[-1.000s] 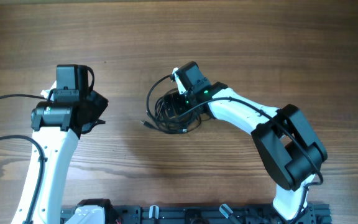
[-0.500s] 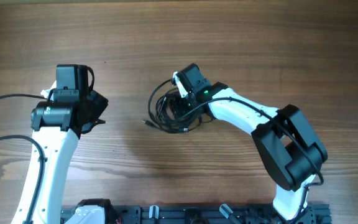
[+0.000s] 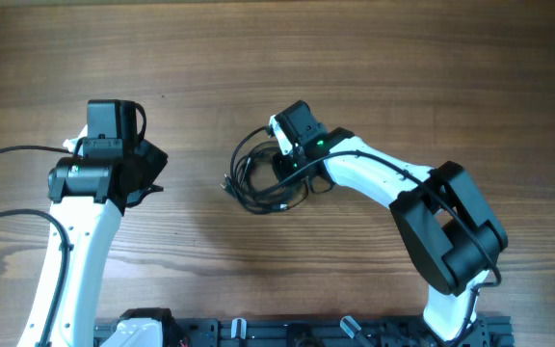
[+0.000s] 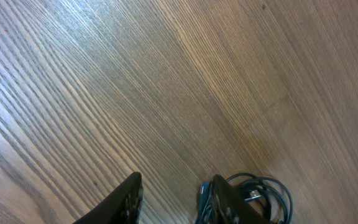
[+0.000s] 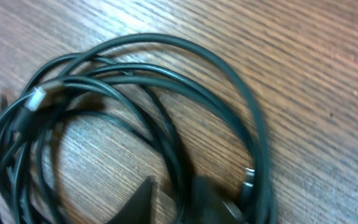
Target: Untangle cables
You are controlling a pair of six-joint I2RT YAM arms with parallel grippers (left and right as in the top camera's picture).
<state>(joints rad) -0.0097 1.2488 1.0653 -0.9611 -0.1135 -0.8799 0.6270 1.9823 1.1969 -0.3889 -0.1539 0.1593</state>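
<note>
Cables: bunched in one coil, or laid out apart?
Bunched. The cables lie as one pile of overlapping loops on the table; the right wrist view shows several strands crossing each other.

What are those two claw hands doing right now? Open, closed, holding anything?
Left gripper: open, holding nothing.
Right gripper: closed on a strand of the cables.

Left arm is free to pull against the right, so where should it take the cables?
Grip the cables at the outer loop on their left edge, coming from the left: it bows clear of the knot over bare table, and the right gripper pinches the right side.
</note>
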